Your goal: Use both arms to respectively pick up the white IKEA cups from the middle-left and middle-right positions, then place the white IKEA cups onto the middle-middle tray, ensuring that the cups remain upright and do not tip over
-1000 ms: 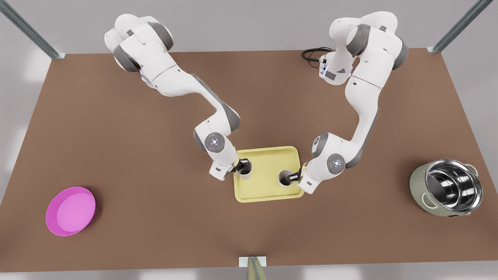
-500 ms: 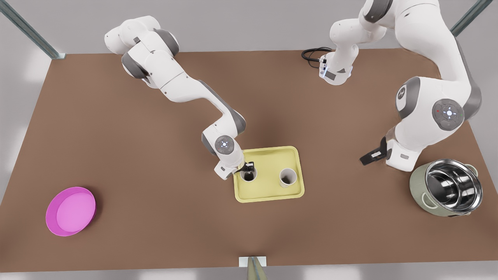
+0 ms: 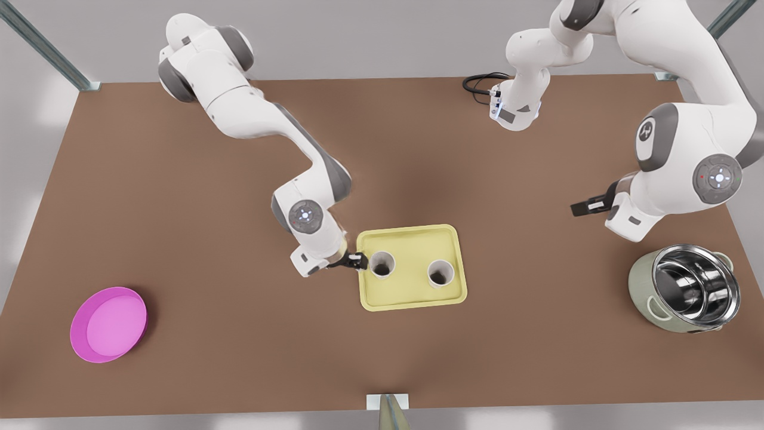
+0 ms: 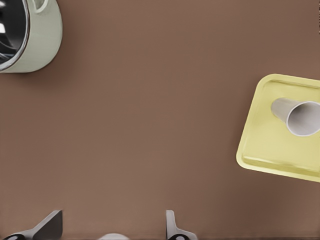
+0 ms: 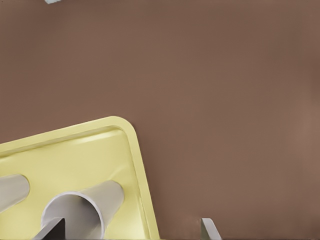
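Observation:
Two white IKEA cups [image 3: 382, 264] [image 3: 441, 272] stand upright on the pale yellow tray [image 3: 412, 239] mid-table. My right gripper [image 3: 353, 261] is open just off the tray's rim on the front view's left, close to the nearer cup and not holding it. In the right wrist view the right gripper [image 5: 130, 231] has its fingers spread wide, with that cup [image 5: 82, 210] and the tray [image 5: 75, 155] before them. My left gripper [image 3: 588, 206] hangs open and empty far off on the front view's right. The left wrist view shows the left gripper [image 4: 111, 226] over bare table, the tray [image 4: 270, 140] and a cup [image 4: 300, 117] well away.
A green steel-lined pot [image 3: 683, 286] stands at the front view's right, below the left arm, and shows as the pot [image 4: 25, 35] in the left wrist view. A round magenta plate [image 3: 108, 323] lies at the front left. A black cable [image 3: 480, 82] lies at the table's back.
Both grippers have let go of their cups on the tray. The left gripper swung far away toward the pot side; the right gripper has just backed off its cup past the tray's rim.

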